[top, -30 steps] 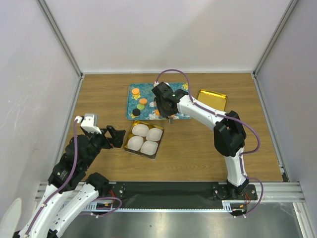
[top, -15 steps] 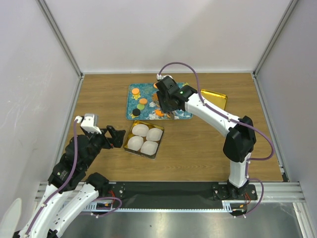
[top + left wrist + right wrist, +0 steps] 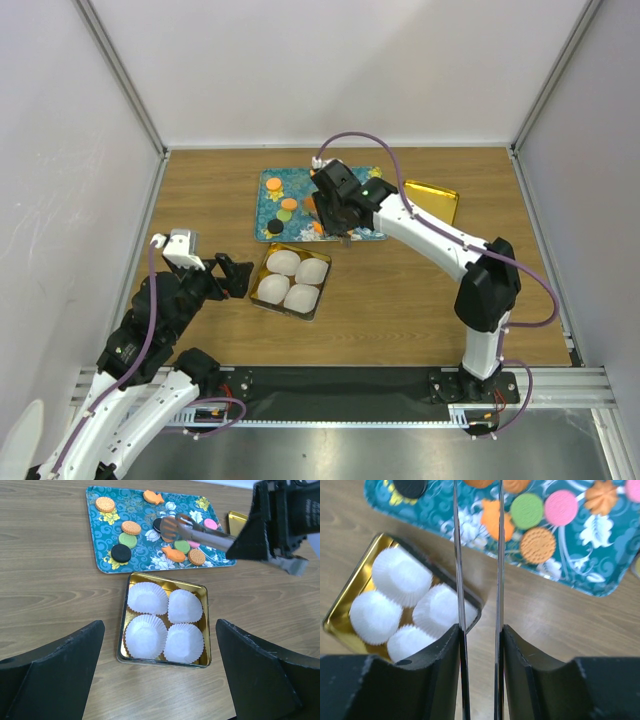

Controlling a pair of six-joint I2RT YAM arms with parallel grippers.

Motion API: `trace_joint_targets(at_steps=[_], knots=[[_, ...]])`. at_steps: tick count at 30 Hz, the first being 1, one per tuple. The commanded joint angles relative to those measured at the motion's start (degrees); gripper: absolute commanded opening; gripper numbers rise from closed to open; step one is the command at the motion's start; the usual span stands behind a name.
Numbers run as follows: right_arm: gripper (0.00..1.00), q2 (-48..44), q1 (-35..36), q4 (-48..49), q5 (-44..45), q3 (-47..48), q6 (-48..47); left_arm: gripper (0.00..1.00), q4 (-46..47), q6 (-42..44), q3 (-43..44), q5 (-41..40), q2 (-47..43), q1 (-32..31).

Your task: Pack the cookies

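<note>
wood table (image 3: 400,300) | white walls (image 3: 340,70) | left pincer (image 3: 235,275) wide | right pincer (image 3: 480,630) clamps tongs (image 3: 500,555)

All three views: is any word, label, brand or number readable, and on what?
No readable text in any view.
The cookies on the teal tray have patterned faces too small to read.
The gold tin, paper cups and tongs show no lettering.
</note>
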Motion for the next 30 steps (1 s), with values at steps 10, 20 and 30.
trace_joint_targets(at_steps=[10,20,30], knots=[[0.22,-12.32,9.98,-5.88,-5.00,-4.68,-0.18,1.00,1.34,1.00,-0.23,-0.03,0.67,0.18],[0.23,-9.16,13.86,-4.92,-4.48,-7.84,0.44,1.00,1.34,1.00,-0.23,-0.12,0.50,0.18],[0.25,-4.68,13.42,-1.49,-5.27,-7.49,0.26,1.00,1.25,1.00,-0.23,-0.21,0.59,0.18]])
